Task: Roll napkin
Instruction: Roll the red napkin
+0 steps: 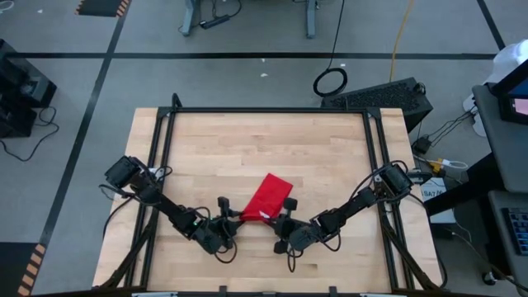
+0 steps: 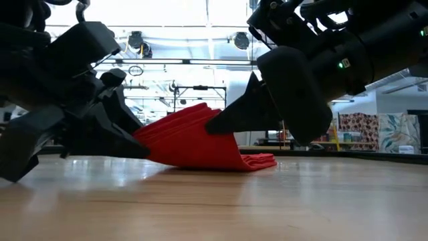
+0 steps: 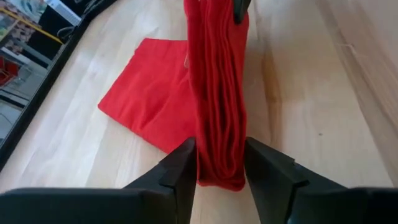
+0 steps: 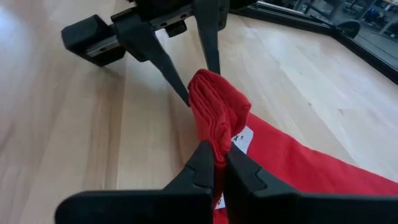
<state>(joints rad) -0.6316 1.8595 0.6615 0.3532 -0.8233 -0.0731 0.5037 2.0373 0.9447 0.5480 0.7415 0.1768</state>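
The red napkin [image 1: 268, 196] lies in the middle of the wooden table [image 1: 247, 140]. Its near edge is gathered into a thick band of folds [image 3: 217, 93], raised off the wood. The far part [image 2: 257, 161] lies flat on the table. A small white tag [image 4: 244, 140] shows on the flat part beside the band. My left gripper [image 1: 228, 221] is closing on the band's left end and my right gripper [image 1: 283, 221] is shut on its right end. They face each other near the table's front. My left gripper [image 3: 221, 171] is closing on the left end of the gathered band [image 3: 217, 158] between its two fingers, several layers thick. It comes in slanting down from the table's left and points along the band. That end is lifted clear of the table. The band runs on to the other gripper. My right gripper [image 4: 221, 165] pinches the right end of the band [image 4: 214, 134] between its two fingers, several layers thick. It comes from the table's right, slanting down, and points along the band. That end is held up. The flat cloth slopes down from it to the table.
Black frame rails [image 1: 375, 165] run along the table's left, right and far sides. Bare wood [image 1: 247, 140] lies beyond the napkin toward the far edge. Beyond the table are cables and equipment on the floor [image 1: 379, 95].
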